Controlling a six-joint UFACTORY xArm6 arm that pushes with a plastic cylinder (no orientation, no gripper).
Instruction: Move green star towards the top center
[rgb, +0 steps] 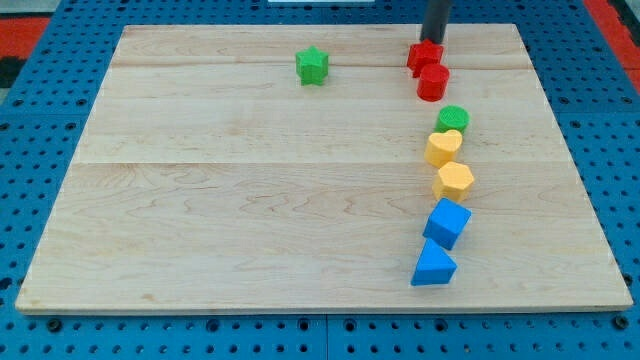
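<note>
The green star (312, 66) lies on the wooden board (250, 200) near the view's top, a little left of the middle. My tip (433, 42) is at the view's top right, just above the red star (424, 56) and touching or nearly touching it. My tip is well to the right of the green star.
A column of blocks runs down the view's right: red star, red cylinder (433, 83), green cylinder (453, 119), yellow heart (444, 148), yellow hexagon (453, 181), blue cube (447, 223), blue triangle (433, 265). Blue pegboard (40, 120) surrounds the board.
</note>
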